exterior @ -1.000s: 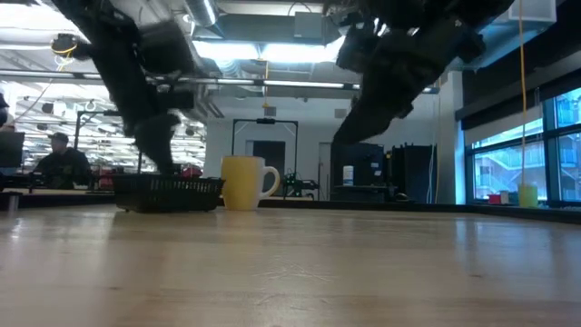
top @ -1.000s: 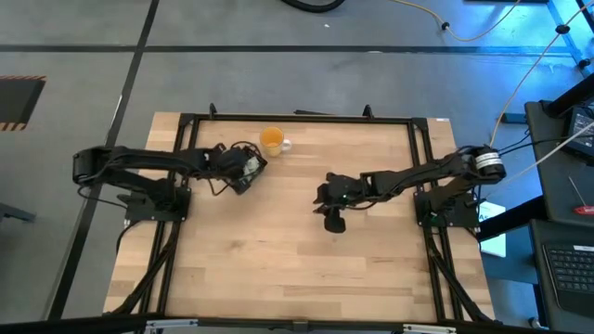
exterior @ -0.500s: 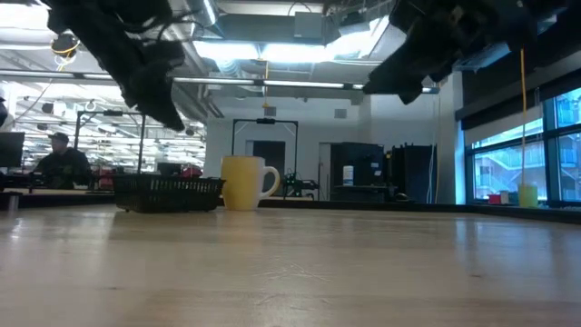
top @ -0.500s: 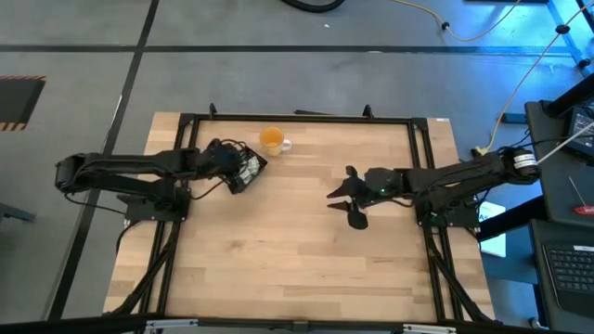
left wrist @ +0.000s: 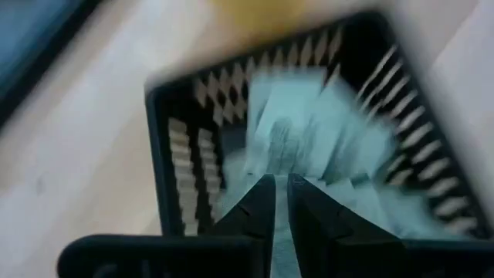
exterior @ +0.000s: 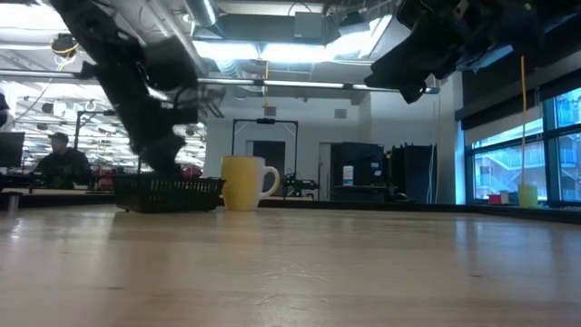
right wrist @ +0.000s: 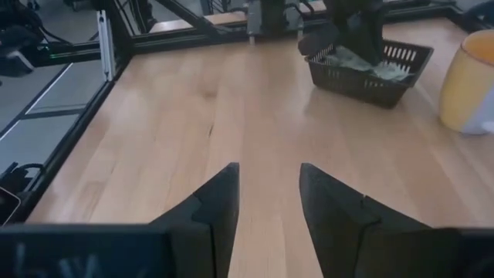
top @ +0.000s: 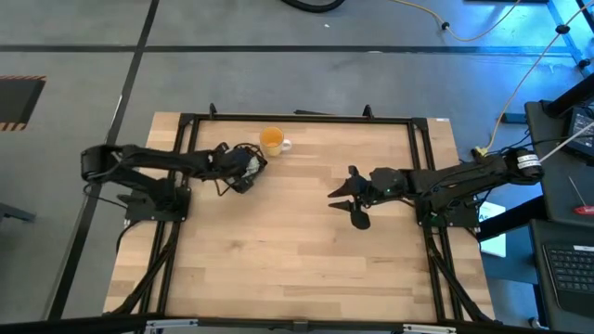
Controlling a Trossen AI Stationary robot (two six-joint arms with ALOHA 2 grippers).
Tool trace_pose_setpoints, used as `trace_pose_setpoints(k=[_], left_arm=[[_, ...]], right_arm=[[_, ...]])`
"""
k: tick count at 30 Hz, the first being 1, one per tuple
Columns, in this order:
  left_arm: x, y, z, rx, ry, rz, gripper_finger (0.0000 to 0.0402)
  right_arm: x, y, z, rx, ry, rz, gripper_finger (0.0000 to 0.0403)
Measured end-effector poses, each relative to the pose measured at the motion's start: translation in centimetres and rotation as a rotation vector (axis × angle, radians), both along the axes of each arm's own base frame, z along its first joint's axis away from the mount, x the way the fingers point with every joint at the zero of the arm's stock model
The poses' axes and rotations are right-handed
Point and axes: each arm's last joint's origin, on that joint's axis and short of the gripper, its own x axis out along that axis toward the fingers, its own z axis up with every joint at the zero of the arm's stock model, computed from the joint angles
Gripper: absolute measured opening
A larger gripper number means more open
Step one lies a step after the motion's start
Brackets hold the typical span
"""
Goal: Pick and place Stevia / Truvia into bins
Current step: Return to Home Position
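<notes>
Table (top: 297,241): pale wood planks, smooth, with a satin sheen. Black tray (right wrist: 363,81), upper right of my right wrist view: plastic lattice walls, matt. Sachets (left wrist: 309,123) in it: matt pale green paper. Cup (exterior: 243,182), left of centre in the low view: smooth, glossy. My right gripper (right wrist: 268,168): dark matt plastic. Frame rails (top: 297,118): black metal.

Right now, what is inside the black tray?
A loose heap of pale green and white sachets fills the black tray. The left gripper hangs over it and hides some of the heap; the tray floor under the sachets cannot be seen.
</notes>
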Motion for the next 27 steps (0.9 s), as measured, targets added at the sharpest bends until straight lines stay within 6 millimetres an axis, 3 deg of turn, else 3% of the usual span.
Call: trace_pose_setpoints(k=[5,13,20,27], left_arm=[[-0.2,0.8,-1.7,-0.044,0.089,0.051,0.0031],[-0.3,1.1,-1.4,-0.04,0.074,0.061,0.0031],[-0.7,0.2,2.4,0.016,-0.127,0.009,0.0031],[-1.7,-1.8,6.9,0.128,-0.367,-0.164,0.0031]], right_arm=[[0.0,0.0,0.0,-0.006,0.001,0.002,0.014],[-0.7,-0.7,0.5,-0.13,0.007,-0.044,0.014],[-3.8,-2.6,0.4,-0.165,-0.007,-0.174,0.014],[-7.6,-2.8,-1.5,-0.135,-0.062,-0.199,0.014]])
